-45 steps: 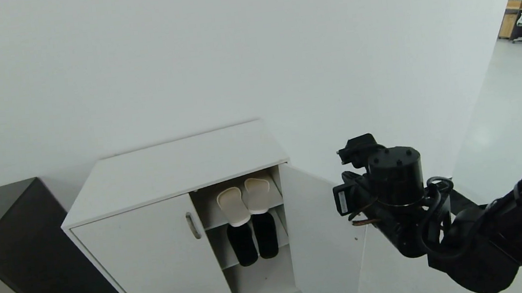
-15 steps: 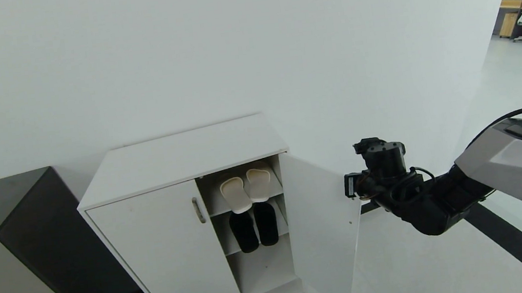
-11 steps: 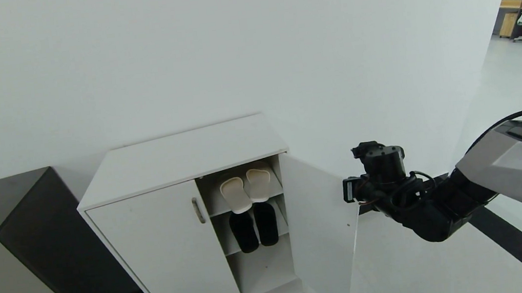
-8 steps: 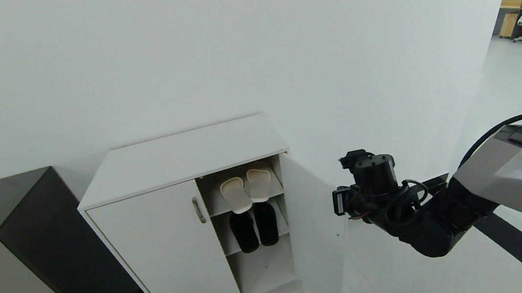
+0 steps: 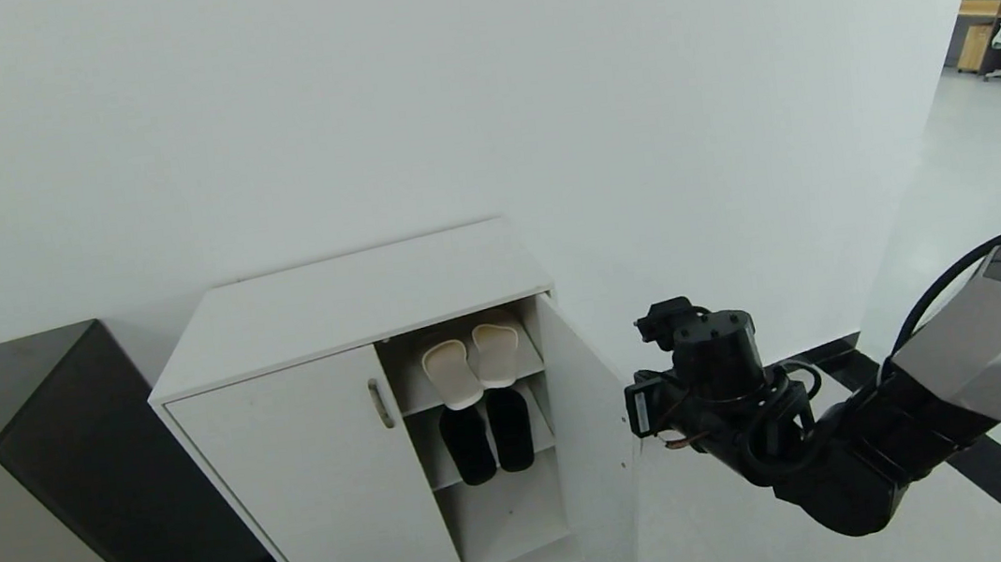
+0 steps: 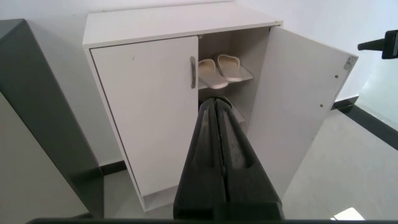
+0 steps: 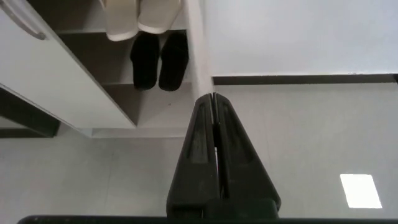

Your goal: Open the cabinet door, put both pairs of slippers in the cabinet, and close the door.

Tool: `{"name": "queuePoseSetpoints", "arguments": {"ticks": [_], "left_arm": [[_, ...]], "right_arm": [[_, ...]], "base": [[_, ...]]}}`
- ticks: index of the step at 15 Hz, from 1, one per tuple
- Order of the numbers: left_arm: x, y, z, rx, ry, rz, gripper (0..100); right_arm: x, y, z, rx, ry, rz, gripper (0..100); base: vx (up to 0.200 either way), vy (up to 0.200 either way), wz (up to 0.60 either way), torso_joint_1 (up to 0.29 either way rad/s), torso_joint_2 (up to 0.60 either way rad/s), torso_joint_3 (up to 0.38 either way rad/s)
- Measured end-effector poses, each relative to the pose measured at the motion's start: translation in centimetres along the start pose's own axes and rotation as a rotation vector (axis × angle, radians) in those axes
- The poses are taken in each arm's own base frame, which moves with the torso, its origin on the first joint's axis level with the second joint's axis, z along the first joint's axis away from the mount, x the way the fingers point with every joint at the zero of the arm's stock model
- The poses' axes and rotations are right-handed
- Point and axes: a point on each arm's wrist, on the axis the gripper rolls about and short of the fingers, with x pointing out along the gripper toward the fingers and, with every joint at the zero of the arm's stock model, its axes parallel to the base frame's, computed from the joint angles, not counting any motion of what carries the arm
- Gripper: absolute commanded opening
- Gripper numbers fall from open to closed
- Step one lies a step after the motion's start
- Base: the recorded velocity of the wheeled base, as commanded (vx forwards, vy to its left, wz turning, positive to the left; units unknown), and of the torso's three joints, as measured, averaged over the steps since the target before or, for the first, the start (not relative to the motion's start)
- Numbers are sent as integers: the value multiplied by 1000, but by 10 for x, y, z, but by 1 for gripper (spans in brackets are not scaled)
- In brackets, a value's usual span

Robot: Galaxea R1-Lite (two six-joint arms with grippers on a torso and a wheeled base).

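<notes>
Two black slippers point(image 5: 468, 445), half hidden below white slippers point(image 5: 449, 374), door point(image 5: 591, 459) ajar

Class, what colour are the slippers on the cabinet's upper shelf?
Cream slippers; clearest in the left wrist view.

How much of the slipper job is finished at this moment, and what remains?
Done: the door has been opened and both pairs are inside the cabinet, the white slippers on the upper shelf, the black slippers on the shelf below.
In hand: the right gripper, fingers shut, is at the free edge of the right door, which stands partly open.
Left: bring that door fully shut.
</notes>
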Motion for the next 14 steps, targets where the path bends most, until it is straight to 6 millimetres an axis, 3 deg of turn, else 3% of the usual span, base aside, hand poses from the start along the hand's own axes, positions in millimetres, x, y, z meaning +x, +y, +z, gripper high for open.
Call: {"name": "queuePoseSetpoints", "arguments": {"ticks": [6,14], "left_arm": [[0,0,0,0,0,-1,0],[0,0,0,0,0,-1,0]], "right_arm": [[14,-5,-12,-5,30,-24,0],[-7,38,-26,-30,14,109,0]], "base": [[0,0,0,0,0,0],[0,0,0,0,0,0]]}}
